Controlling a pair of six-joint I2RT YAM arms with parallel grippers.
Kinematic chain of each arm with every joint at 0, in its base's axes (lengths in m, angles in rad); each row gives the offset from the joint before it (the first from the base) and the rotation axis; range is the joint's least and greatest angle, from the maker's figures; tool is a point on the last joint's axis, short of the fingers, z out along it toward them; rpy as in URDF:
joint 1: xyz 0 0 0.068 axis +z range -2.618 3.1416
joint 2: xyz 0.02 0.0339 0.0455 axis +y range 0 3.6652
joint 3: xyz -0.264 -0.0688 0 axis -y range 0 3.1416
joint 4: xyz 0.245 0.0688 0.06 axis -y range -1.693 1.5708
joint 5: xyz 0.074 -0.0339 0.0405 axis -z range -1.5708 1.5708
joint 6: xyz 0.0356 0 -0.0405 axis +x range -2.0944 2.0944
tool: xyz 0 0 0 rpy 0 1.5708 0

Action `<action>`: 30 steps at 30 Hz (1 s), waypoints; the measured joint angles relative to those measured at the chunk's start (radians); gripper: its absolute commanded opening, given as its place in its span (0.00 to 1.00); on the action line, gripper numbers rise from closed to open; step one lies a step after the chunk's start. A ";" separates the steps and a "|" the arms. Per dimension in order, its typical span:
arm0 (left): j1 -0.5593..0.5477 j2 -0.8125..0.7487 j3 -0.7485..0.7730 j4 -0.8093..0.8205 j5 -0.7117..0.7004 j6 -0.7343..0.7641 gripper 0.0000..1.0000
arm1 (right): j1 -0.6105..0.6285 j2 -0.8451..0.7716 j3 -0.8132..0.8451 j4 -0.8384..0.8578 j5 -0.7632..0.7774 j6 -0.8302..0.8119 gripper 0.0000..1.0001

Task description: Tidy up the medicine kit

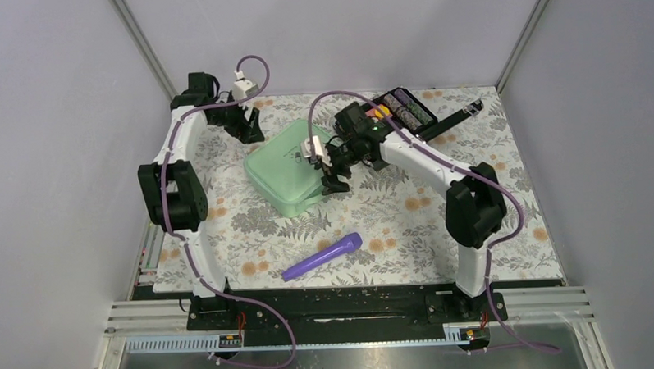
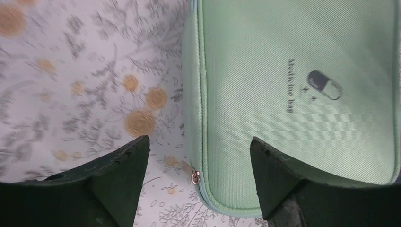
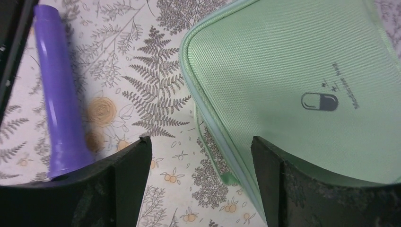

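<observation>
The medicine kit (image 1: 289, 171) is a mint-green zipped case with a dark pill logo, lying shut in the middle of the table. My left gripper (image 1: 252, 131) is open at its far left corner. In the left wrist view the jaws (image 2: 199, 151) straddle the kit's (image 2: 293, 71) corner edge, where a metal zipper pull (image 2: 195, 177) hangs. My right gripper (image 1: 334, 181) is open at the kit's right edge. In the right wrist view the jaws (image 3: 201, 151) straddle the kit's (image 3: 293, 85) side, and a thin green side strap (image 3: 213, 146) lies on the cloth. Neither gripper holds anything.
A purple cylinder (image 1: 322, 256) lies on the flowered cloth in front of the kit and also shows in the right wrist view (image 3: 59, 94). A black case (image 1: 403, 108) of coloured rolls stands open at the back right. Grey walls enclose the table.
</observation>
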 measured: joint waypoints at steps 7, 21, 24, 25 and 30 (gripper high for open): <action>0.006 0.122 -0.023 -0.022 0.019 -0.069 0.58 | 0.077 0.105 0.034 0.022 0.120 -0.054 0.81; 0.036 -0.233 -0.558 0.183 0.040 -0.135 0.48 | 0.055 0.124 0.020 0.125 0.333 0.114 0.81; 0.035 -0.283 -0.616 0.200 0.025 -0.134 0.48 | 0.048 0.123 0.020 0.118 0.344 0.135 0.83; 0.035 -0.301 -0.636 0.204 0.022 -0.134 0.49 | 0.045 0.121 0.019 0.117 0.351 0.138 0.84; 0.026 -0.400 -0.726 0.152 0.022 -0.117 0.62 | 0.032 0.092 -0.007 0.114 0.401 0.125 0.87</action>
